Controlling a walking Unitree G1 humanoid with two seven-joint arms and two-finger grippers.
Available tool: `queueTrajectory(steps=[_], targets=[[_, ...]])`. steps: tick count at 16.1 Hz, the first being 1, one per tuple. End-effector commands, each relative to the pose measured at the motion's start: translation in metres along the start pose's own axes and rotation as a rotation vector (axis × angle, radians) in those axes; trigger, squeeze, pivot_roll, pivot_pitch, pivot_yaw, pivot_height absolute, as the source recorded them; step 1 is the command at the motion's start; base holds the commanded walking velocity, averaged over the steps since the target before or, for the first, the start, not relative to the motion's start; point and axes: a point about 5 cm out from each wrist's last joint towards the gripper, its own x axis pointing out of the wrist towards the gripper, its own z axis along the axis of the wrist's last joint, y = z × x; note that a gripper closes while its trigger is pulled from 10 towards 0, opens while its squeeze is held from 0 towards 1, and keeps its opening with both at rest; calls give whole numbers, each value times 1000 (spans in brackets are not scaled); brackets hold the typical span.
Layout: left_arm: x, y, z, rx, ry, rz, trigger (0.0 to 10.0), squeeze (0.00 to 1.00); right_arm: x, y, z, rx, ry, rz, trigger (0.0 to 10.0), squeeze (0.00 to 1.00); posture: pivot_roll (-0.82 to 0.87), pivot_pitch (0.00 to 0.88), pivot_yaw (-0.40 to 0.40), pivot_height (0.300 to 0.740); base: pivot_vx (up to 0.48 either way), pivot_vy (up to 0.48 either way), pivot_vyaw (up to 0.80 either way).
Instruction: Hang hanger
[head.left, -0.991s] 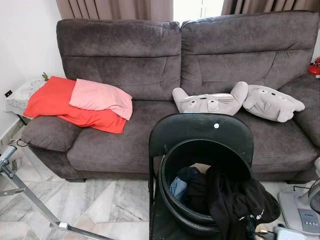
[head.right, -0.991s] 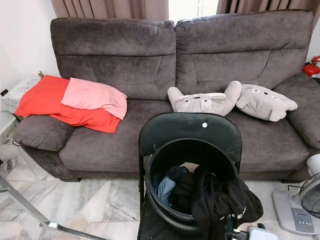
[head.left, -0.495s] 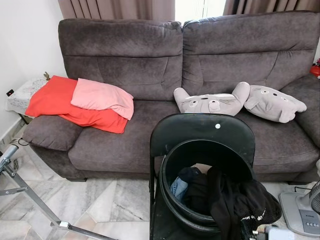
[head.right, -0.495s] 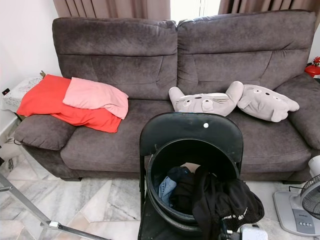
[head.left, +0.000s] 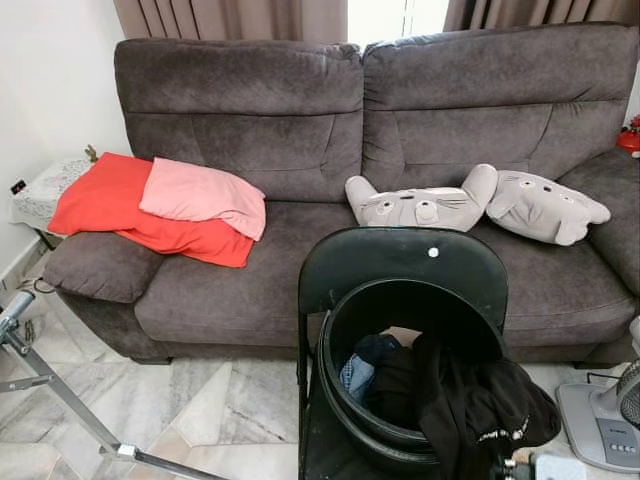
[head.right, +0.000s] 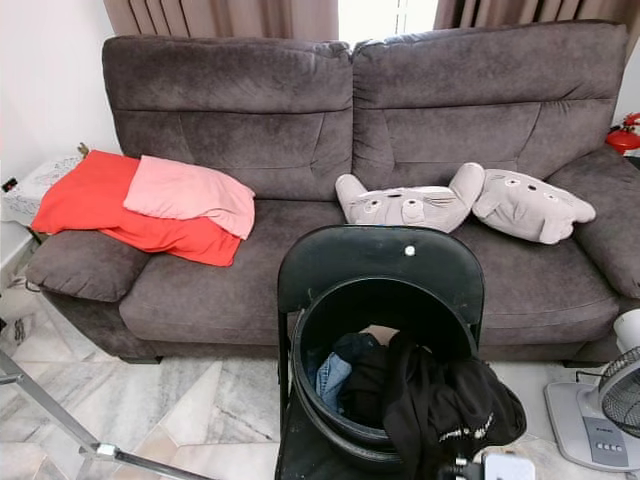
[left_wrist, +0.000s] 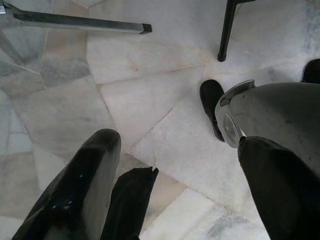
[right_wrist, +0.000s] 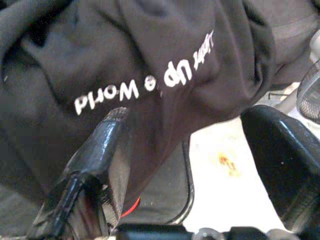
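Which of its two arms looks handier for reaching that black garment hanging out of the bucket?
Probably the right. The right gripper is open just in front of the black garment, while the left gripper points at the floor.

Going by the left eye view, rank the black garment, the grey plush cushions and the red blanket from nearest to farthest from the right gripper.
1. Black garment, draped over the basket rim right by the right gripper.
2. Grey plush cushions, on the sofa's right seat.
3. Red blanket, far left on the sofa.
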Motion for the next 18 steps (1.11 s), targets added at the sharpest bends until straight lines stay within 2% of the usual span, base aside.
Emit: queueTrajectory(steps=[1,2,3,4,5,6,7,9,15,18], targets=[[-2,3,-6,22,22,4,10000,0,1,-3,-3,0,12,-8,10000,0,-10,5,57,740,0,0,0],[-2,3,-6,24,22,4,10000,0,4,-2,-1,8,-7,9,10000,0,-11,0,58,740,0,0,0],[-2,3,-6,24,23,4,10000,0,6,-2,0,-2,-8,28,8118,0,-10,0,57,740,0,0,0],[-2,3,-7,24,24,4,10000,0,9,-1,0,-3,-6,48,1373,0,-9,0,57,740,0,0,0],[-2,3,-7,24,24,4,10000,0,10,1,0,-5,-6,63,0,0,-7,0,57,740,0,0,0],[-2,3,-7,24,24,4,10000,0,11,2,1,-5,-11,74,0,0,-4,0,56,740,0,0,0],[-2,3,-7,24,24,5,10000,0,13,5,3,1,-26,93,1216,0,-3,1,56,740,0,0,0],[-2,4,-6,23,23,7,10000,0,13,12,5,-4,-39,130,0,0,-2,17,57,740,0,0,0],[-1,5,-4,20,19,8,10000,0,11,29,6,3,-56,191,0,0,2,33,54,740,0,0,0],[-1,4,-4,21,19,7,10000,0,11,32,7,4,-62,200,0,0,3,35,54,740,0,0,0]])
